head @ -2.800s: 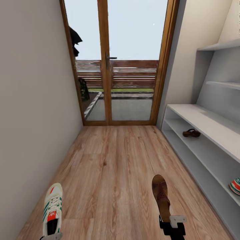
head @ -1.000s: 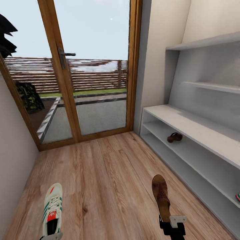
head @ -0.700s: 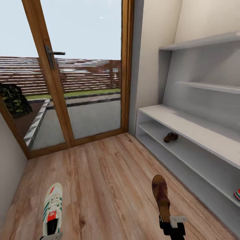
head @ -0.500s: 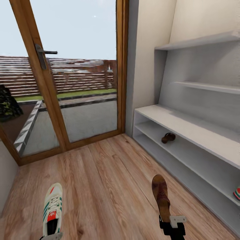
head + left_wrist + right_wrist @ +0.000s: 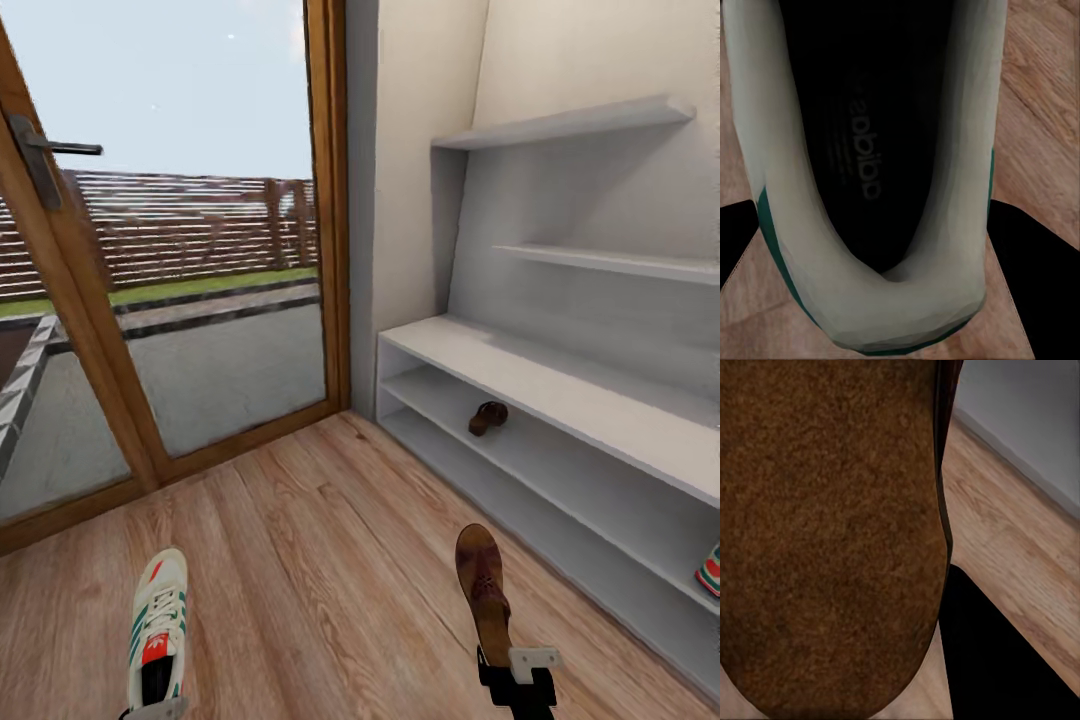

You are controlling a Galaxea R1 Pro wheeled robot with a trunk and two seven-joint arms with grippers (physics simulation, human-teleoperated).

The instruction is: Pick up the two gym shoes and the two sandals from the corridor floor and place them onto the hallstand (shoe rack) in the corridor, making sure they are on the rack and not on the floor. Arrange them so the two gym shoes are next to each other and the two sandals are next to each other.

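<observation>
A brown sandal (image 5: 825, 532) looms close, with wood floor (image 5: 1012, 547) and a grey rack wall (image 5: 1027, 427) beside it

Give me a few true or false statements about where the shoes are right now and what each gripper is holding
1. The left gripper holds a gym shoe. True.
2. The right gripper holds a gym shoe. False: it holds a brown sandal.
3. A second sandal lies on a low shelf of the hallstand. True.
4. The second sandal lies on the corridor floor. False: it is on the rack.
5. Another gym shoe shows on the hallstand's low shelf at the picture's right edge. True.
</observation>
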